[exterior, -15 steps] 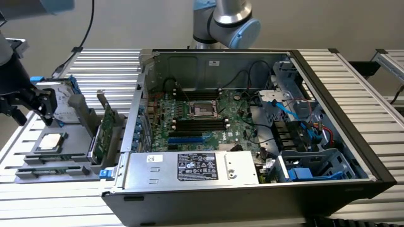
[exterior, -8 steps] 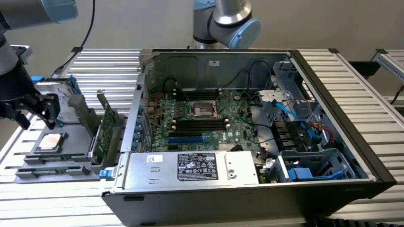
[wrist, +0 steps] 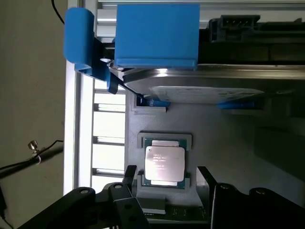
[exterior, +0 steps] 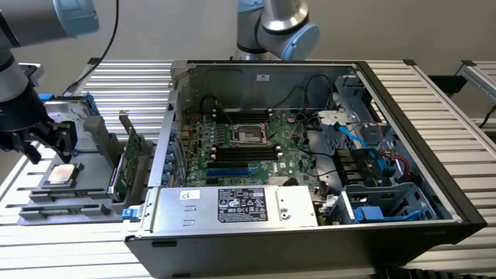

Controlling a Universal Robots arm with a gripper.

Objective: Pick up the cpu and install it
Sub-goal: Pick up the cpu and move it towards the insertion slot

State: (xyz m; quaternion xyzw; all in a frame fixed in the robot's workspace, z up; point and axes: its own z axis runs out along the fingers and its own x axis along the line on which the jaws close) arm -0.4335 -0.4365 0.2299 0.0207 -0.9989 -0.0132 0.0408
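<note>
The gripper (exterior: 51, 156) hangs over the grey parts fixture (exterior: 92, 152) at the exterior view's left, outside the open computer case (exterior: 419, 133). Its jaws are spread wide and hold nothing. The cpu (wrist: 164, 163) lies flat, silver top up, in its shallow grey holder (wrist: 164, 138). In the wrist view the two black fingers (wrist: 129, 174) stand one to each side of the chip, apart from its edges. The hard drive (wrist: 205, 93) with its blue bracket (wrist: 157, 36) stands on edge just beyond the holder. The empty cpu socket (exterior: 250, 133) sits well apart, in the middle of the motherboard (exterior: 287, 148). The likely trouble is the grip itself — the chip is thin and sits low in its recess. A finger could land on the holder's raised lip instead of the chip's edge, and an off-centre closure could tip or skew the cpu. A skewed chip would probably meet the socket crooked, which risks bent contacts. The hard drive is close enough that a drift towards it could knock the bracket.
</note>
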